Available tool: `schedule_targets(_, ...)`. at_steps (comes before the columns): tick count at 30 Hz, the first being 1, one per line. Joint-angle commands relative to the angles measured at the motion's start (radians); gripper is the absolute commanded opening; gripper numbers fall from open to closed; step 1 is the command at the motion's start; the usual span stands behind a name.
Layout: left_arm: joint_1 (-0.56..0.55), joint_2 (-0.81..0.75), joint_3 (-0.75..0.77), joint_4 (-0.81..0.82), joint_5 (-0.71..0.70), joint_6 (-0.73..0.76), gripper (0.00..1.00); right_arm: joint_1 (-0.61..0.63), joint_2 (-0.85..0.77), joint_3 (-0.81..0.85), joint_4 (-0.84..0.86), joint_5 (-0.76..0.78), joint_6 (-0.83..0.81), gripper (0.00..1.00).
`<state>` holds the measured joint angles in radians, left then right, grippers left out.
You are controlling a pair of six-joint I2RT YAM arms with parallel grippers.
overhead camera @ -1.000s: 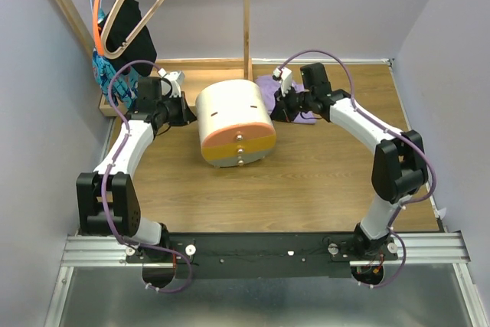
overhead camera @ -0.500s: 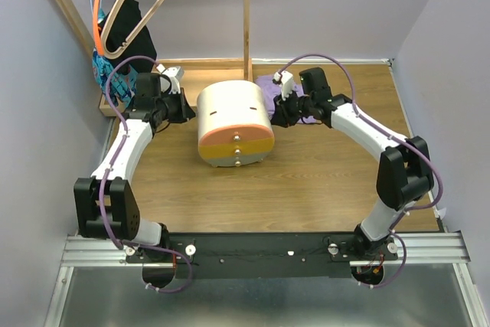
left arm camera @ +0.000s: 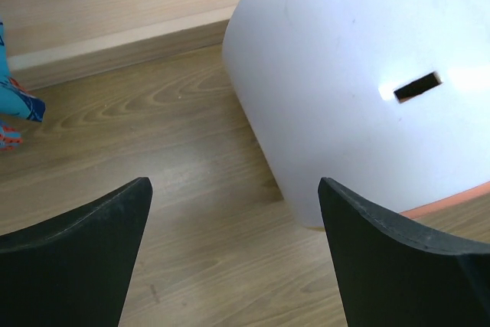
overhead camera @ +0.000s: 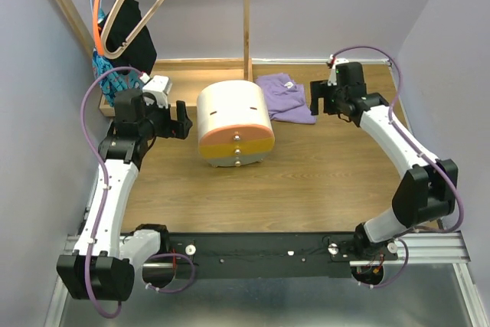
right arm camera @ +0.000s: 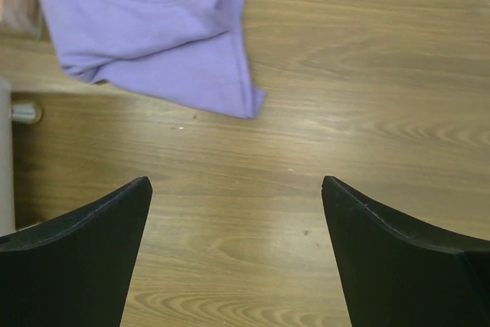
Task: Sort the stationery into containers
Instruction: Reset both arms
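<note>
The container (overhead camera: 235, 124), a cream-white drum with an orange front and drawer, stands mid-table. Its white wall (left arm camera: 367, 89) and dark slot (left arm camera: 417, 86) fill the right of the left wrist view. My left gripper (overhead camera: 181, 119) hovers just left of the drum, open, with only bare wood between its jaws (left arm camera: 233, 183). My right gripper (overhead camera: 315, 99) is open over the table right of the purple cloth, also holding nothing (right arm camera: 235, 181). No stationery shows in any view.
A purple cloth (overhead camera: 285, 97) lies right of the drum and shows again (right arm camera: 153, 28) ahead of the right gripper. A wooden tray (overhead camera: 107, 103) with teal items sits at the back left under hangers (overhead camera: 134, 5). A wooden post (overhead camera: 246, 13) rises behind the drum.
Both grippers have gone from nearly shut to wide open. Both arms pulled away from the drum's sides, the left one leftward, the right one rightward past the cloth.
</note>
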<state>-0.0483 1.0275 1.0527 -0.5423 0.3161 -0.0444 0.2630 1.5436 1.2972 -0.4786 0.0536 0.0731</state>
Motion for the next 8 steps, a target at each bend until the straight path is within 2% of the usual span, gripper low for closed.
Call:
schedule_targets(1,-0.005,-0.03,-0.049,0.01,-0.052,0.04,0.99,-0.011,-0.108,-0.012,-0.032,0.156,0.048,1.0)
schedule_targets(8,-0.005,-0.05,-0.066,0.1,-0.051,0.057,0.99,-0.027,-0.163,-0.019,-0.032,0.181,0.024,1.0)
